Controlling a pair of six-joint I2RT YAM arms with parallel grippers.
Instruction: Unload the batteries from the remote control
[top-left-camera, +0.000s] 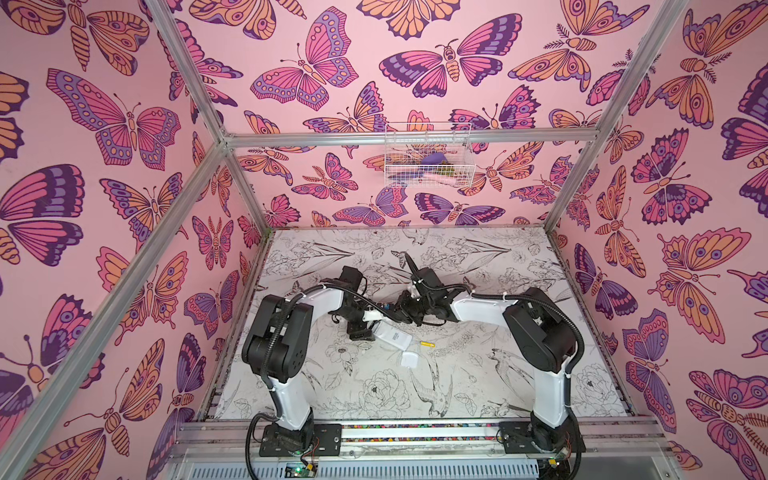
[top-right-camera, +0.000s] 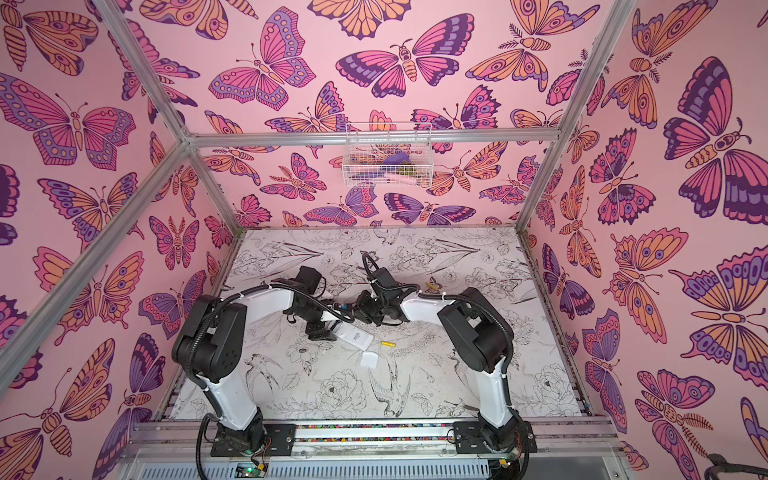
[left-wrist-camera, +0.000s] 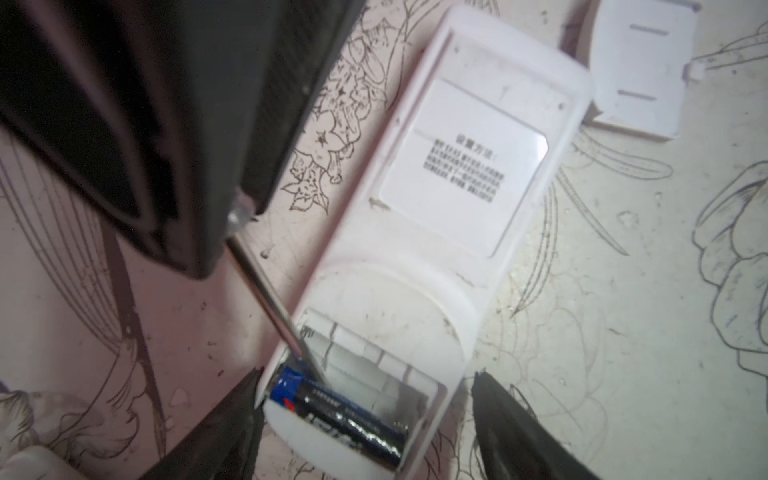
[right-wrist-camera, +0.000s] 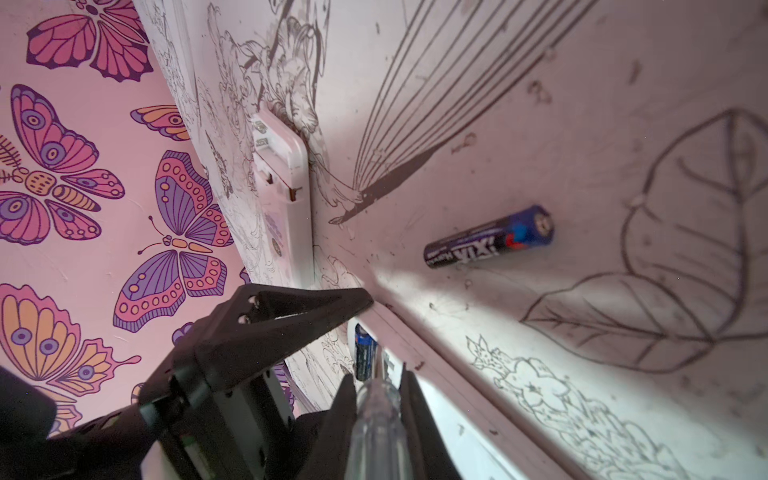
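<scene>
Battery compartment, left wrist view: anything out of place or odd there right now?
Only half emptied: one black battery lies in the open compartment of the remote, the next slot bare. The screwdriver tip pokes in at its blue end. The cover lies loose alongside. No damage visible.

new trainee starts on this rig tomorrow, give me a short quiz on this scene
1. True or false: the remote's battery bay is empty.
2. What does the right gripper hold? A) a yellow battery B) the screwdriver C) a white cover
3. Fill in: the screwdriver's tip is in the bay, at the ___ battery.
Key: 1 false; 2 B; 3 black.
</scene>
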